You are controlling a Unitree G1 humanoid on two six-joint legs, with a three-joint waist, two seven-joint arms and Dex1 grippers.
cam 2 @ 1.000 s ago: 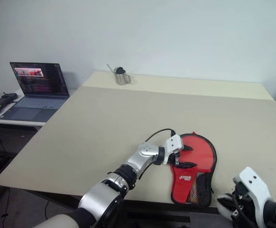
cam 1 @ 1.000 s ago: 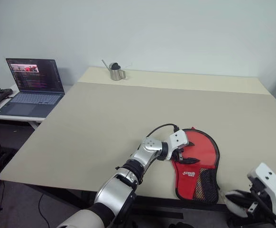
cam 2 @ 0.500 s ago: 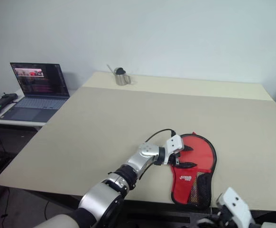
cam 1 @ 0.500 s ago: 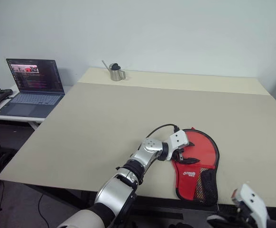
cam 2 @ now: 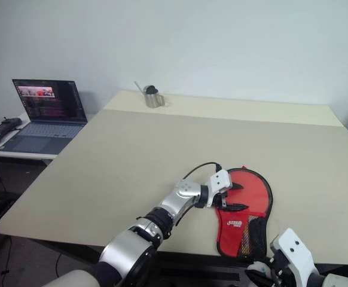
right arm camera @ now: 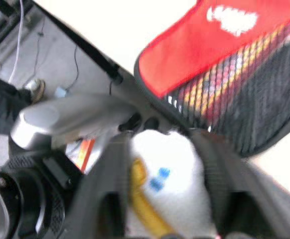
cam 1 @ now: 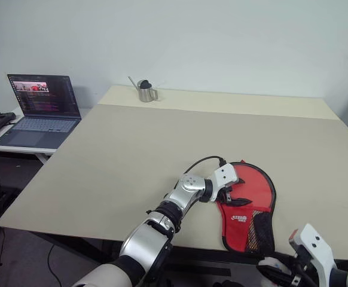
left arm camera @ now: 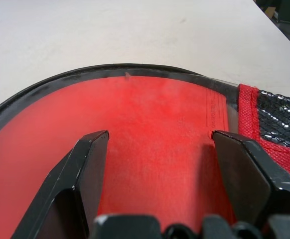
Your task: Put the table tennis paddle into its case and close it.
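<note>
Case [cam 1: 249,209] flat at table [cam 1: 132,155] near edge, red side up — white logo print too small to read. Left gripper [left arm camera: 157,164] spread wide over it, gripping nothing. Right gripper [cam 1: 275,274] just beyond edge — fingers part open, whether opening or still unclear. Paddle's place cannot be told.

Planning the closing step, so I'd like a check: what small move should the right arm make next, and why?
Probably open the right claw fully to let go of the white charm by the mesh end of the case. That end lies at the near edge of the table, and the right claw is just beyond it, a little above table height. The left claw is open over the case's red face, placed to steady it.
</note>
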